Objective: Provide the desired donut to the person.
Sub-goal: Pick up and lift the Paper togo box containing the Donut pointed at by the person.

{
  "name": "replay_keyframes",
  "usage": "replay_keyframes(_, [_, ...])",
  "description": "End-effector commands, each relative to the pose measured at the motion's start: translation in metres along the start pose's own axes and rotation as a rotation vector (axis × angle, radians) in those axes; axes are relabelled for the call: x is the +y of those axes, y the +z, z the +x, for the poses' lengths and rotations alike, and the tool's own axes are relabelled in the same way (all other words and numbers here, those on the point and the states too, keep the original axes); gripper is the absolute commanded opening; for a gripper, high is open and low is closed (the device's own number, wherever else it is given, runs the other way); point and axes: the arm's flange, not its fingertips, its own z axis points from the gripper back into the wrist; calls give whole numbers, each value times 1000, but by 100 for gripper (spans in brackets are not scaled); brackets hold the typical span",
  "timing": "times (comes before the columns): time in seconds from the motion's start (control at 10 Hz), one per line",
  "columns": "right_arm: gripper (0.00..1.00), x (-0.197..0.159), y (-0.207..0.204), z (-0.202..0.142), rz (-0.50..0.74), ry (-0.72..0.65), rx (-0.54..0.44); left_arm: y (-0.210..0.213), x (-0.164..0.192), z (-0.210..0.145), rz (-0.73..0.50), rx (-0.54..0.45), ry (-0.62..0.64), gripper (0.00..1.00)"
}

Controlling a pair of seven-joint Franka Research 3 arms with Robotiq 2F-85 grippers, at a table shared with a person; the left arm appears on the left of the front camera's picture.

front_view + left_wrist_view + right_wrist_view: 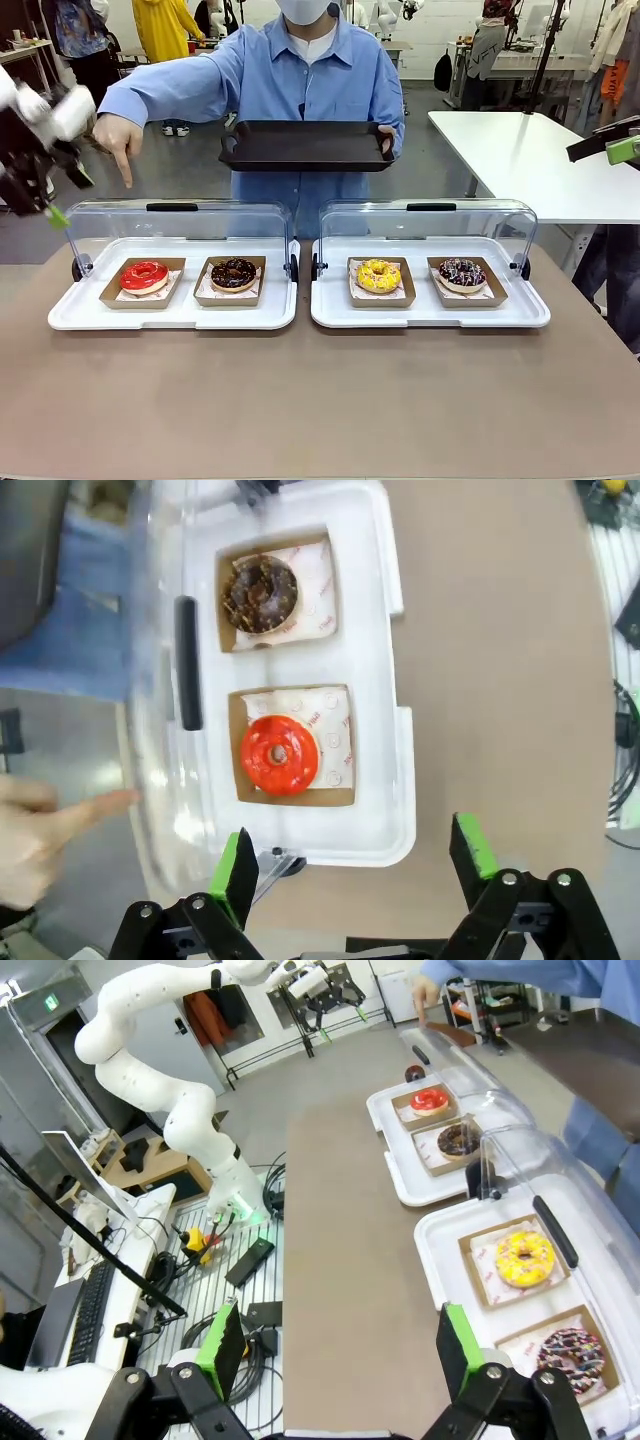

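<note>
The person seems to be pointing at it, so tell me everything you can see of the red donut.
The red donut is a whole ring with glossy red icing and a pale lower edge. It lies flat on white printed paper in a brown cardboard tray, the left of two inside the left white display tray, whose clear lid stands raised behind it. Only the paper touches it.

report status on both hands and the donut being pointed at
Left hand open, raised near red glazed donut. Right hand open, raised at table's right. Person's finger points down behind that donut; clear dome lid up, nothing in the way.
</note>
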Motion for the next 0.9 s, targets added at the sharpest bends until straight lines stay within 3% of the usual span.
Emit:
replay_keyframes(0.0, [100, 0, 0, 0, 7, 4, -8, -36, 5, 0, -39, 67, 14, 100])
replay_keyframes(0.6, [100, 0, 0, 0, 7, 4, -8, -140, -8, -25, -133, 198, 4, 100])
replay_keyframes(0.8, [100, 0, 0, 0, 7, 4, -8, -132, -5, -24, -147, 169, -10, 100])
